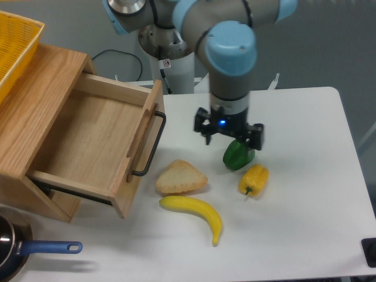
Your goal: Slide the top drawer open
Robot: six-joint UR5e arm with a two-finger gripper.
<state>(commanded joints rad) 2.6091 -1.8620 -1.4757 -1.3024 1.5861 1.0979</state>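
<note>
The top drawer of light oak stands pulled far out of the cabinet, its inside bare. Its long black bar handle runs along the front panel and nothing touches it. My gripper hangs to the right of the drawer, well away from the handle and high above the green pepper. Its two black fingers stand spread apart, open, with nothing between them.
The wooden cabinet carries a yellow mesh basket on top. A piece of bread, a banana and a yellow pepper lie in front of the drawer. A pan with a blue handle sits at the bottom left.
</note>
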